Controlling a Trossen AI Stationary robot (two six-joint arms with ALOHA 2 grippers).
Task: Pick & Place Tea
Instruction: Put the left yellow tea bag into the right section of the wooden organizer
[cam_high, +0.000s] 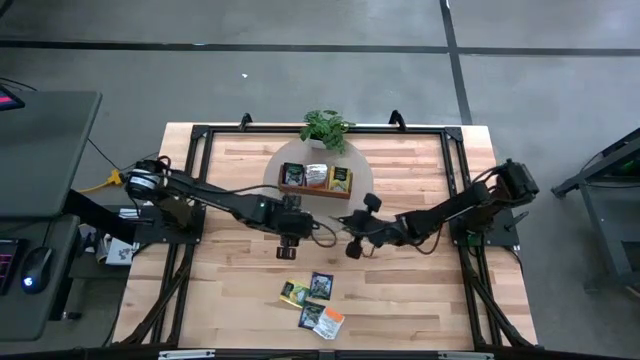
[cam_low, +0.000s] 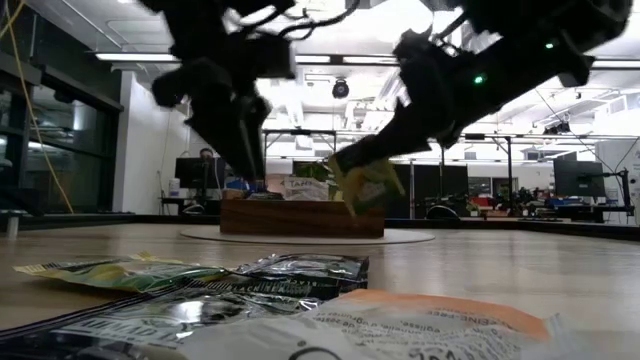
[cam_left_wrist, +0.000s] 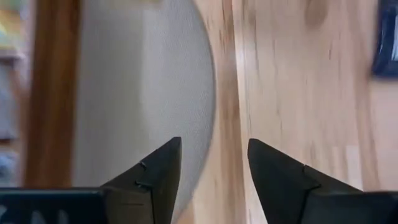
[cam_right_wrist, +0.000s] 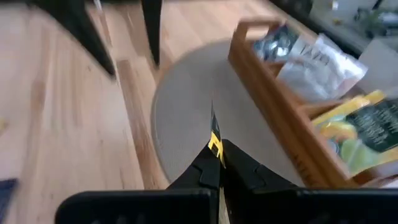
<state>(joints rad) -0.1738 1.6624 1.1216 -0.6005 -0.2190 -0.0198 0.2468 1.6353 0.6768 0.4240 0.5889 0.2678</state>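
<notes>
From above: a pale plank bench (cam_high: 400, 300) in a black frame, on grey floor crossed by dark lines. Near the far edge, at the middle, a round grey mat (cam_high: 362, 172) carries a brown wooden tray (cam_high: 316, 190) with sachets in all three compartments, and a small green plant (cam_high: 326, 127) stands just behind it. Loose tea sachets (cam_high: 312, 302) cluster near the front edge, around the middle: yellow-green, dark and orange. The left gripper (cam_high: 289, 248) hangs over bare wood in front of the tray, the right gripper (cam_high: 354, 243) just beside it.

Low view now: sachets (cam_low: 190, 275) lie crumpled right in front of the lens, print on them too blurred to read. Beyond, the tray (cam_low: 300, 216) sits on the mat, one white packet in it showing lettering I cannot make out. The right gripper (cam_low: 365, 180) pinches a yellow-green sachet (cam_low: 370, 188) above the mat. Behind: ceiling strip lights, monitors, desks.

Left wrist: its fingers (cam_left_wrist: 155, 180) stand apart, nothing between them, over the mat's edge and the wood.

Right wrist: jaws clamped on the sachet (cam_right_wrist: 214, 140), seen edge-on as a thin yellow strip. Ahead lies the tray (cam_right_wrist: 273, 93), packets in silver, white and yellow-green; their labels are unreadable.
</notes>
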